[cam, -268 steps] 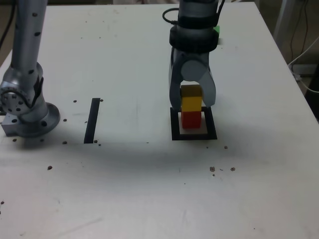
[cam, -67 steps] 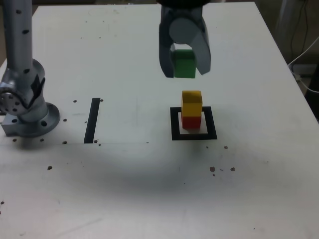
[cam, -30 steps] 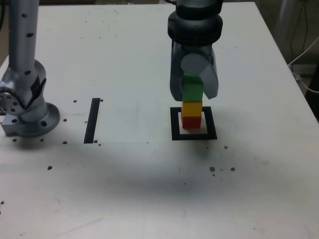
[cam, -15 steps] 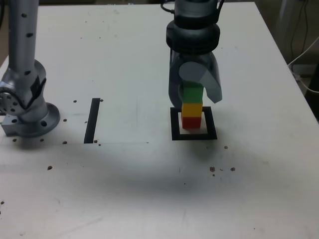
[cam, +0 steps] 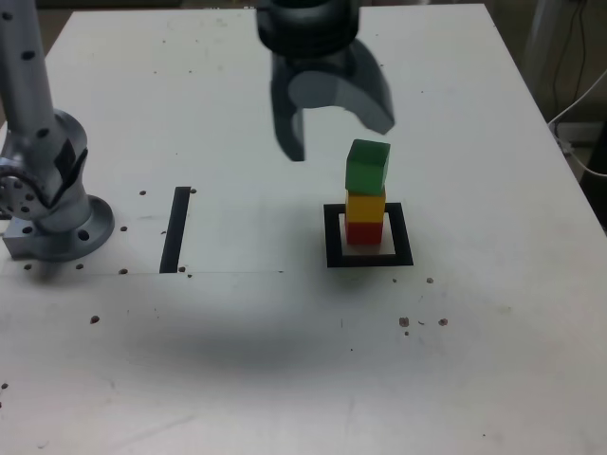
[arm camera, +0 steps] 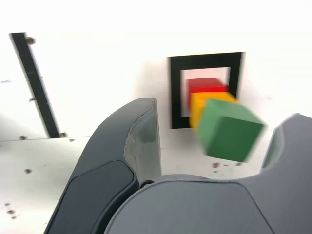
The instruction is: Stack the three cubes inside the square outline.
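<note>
A broad white tabletop [cam: 285,360] fills the room's centre, its matte surface peppered with small dark specks and faint scuffs. Near the exterior view's right, a thick black square outline with a pale centre [cam: 332,248] is marked on it, and inside stands a stack of three small solid blocks: the red cube [cam: 363,232] at the bottom, the yellow cube [cam: 364,206] on it, and the green cube [cam: 367,166] on top, turned a little askew and sitting slightly off the yellow one's edges. The dark grey two-fingered gripper [cam: 337,123] hangs above and toward the exterior view's left of the stack, its jaws spread wide and clear of the green cube, grasping nothing. In the wrist view the same gripper [arm camera: 214,146] frames the green cube [arm camera: 228,129], which looks blurred. A straight black strip [cam: 176,229] lies well apart on the exterior view's left, near the arm's silver metal base [cam: 52,204]. Beyond the table's right edge, white cables [cam: 583,104] trail along a dim floor.
</note>
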Robot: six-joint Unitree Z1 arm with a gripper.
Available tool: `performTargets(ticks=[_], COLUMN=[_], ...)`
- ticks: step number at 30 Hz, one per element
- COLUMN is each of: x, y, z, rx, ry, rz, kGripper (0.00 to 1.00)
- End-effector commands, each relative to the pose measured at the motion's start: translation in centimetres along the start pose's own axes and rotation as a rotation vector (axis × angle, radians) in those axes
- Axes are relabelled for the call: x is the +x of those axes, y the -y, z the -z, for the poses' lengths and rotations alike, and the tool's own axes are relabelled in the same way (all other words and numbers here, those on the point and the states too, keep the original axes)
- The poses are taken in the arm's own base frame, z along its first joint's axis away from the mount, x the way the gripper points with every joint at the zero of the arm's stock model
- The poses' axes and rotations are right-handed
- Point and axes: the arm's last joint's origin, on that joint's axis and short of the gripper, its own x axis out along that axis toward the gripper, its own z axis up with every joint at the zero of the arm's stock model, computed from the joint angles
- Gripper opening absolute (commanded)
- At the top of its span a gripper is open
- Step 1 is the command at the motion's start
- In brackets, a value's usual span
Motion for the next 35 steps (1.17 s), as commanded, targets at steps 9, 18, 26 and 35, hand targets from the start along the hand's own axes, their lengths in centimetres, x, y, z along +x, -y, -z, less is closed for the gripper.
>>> performTargets(ticks=[9, 18, 26, 35], x=[2.8, 5.8, 8.2, 9.3], y=[-0.4, -0.3, -0.4, -0.5], z=[5.4, 8.8, 11.2, 12.3], rx=[-0.037, -0.047, -0.059, -0.065], ry=[-0.127, -0.201, -0.254, -0.272], rz=[0.058, 0.06, 0.045, 0.038], kGripper=[1.0, 1.0, 1.0, 1.0])
